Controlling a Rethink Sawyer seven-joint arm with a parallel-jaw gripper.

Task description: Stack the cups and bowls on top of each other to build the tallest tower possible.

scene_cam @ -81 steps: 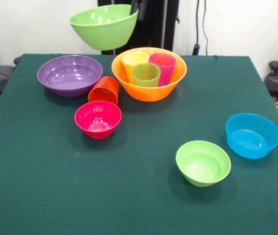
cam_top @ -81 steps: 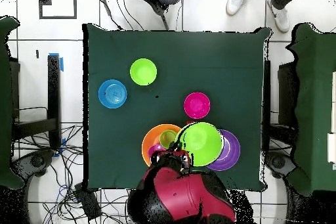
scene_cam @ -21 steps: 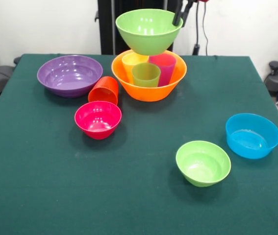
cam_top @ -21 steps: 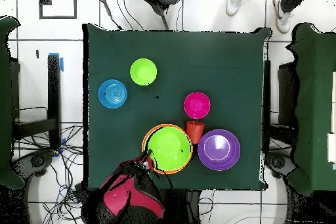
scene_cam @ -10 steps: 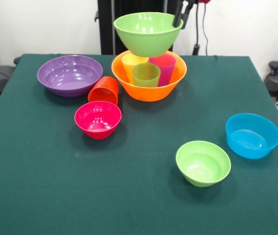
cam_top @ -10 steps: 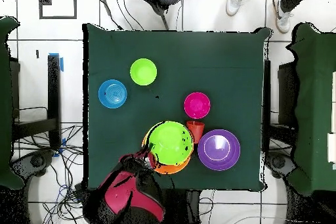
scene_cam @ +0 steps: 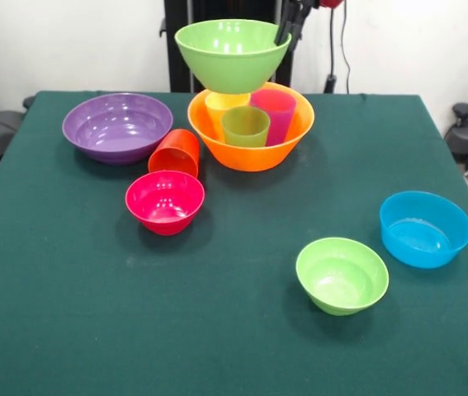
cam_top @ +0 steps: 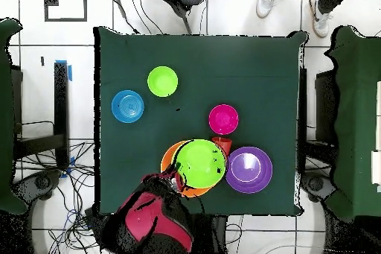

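The tool (scene_cam: 286,31) grips the far right rim of the big green bowl (scene_cam: 232,54), holding it above the orange bowl (scene_cam: 251,150) with three cups (scene_cam: 247,124) at the far middle of the table (scene_cam: 217,330).

Large light green bowl (scene_cam: 232,54) carried across from above the purple bowl (scene_cam: 117,125), now held by the gripper (scene_cam: 286,31) over the cups (scene_cam: 248,115), lately shifted slightly back leftward

The front view looks across the green surface (scene_cam: 217,330) from close and slightly above, facing the wall. The overhead view looks straight down from high up, taking in the whole surface (cam_top: 245,65) and the floor around it; both share the surface.
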